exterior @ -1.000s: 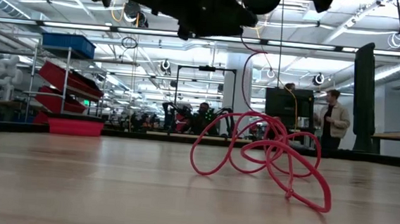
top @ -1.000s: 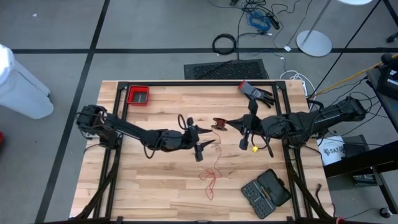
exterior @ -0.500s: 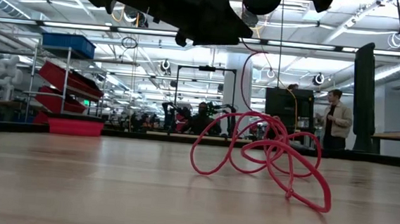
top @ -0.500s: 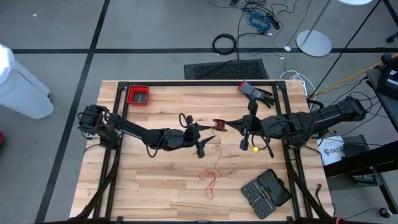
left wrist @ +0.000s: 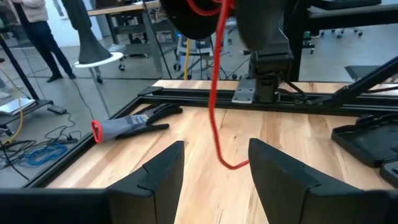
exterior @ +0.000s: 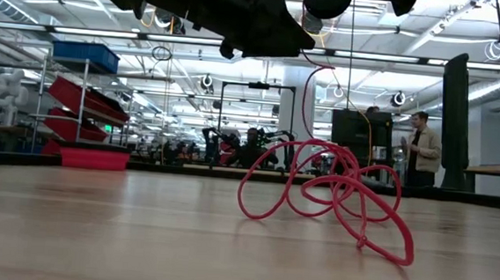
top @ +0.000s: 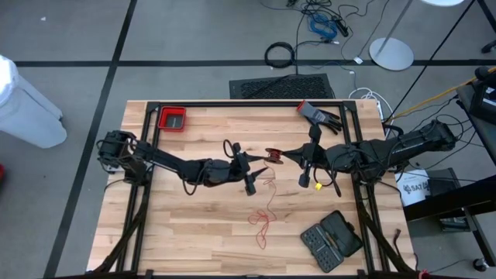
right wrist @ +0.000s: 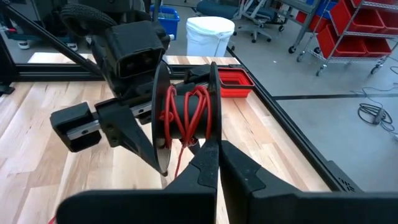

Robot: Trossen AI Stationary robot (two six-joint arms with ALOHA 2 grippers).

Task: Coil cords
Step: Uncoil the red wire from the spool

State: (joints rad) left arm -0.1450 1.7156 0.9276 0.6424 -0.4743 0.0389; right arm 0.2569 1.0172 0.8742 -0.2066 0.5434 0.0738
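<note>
Cord: thin red cord, glossy, tangled loops on wood table.
Spool: black spool, red windings.
Right gripper: pinches spool flange.
Left gripper: fingers spread around hanging strand.

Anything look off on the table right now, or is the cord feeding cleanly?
The red cord is not all wound: much of it lies in a loose tangle of overlapping loops on the table, which might snag. Only a few turns sit on the spool held by the right end effector.
</note>
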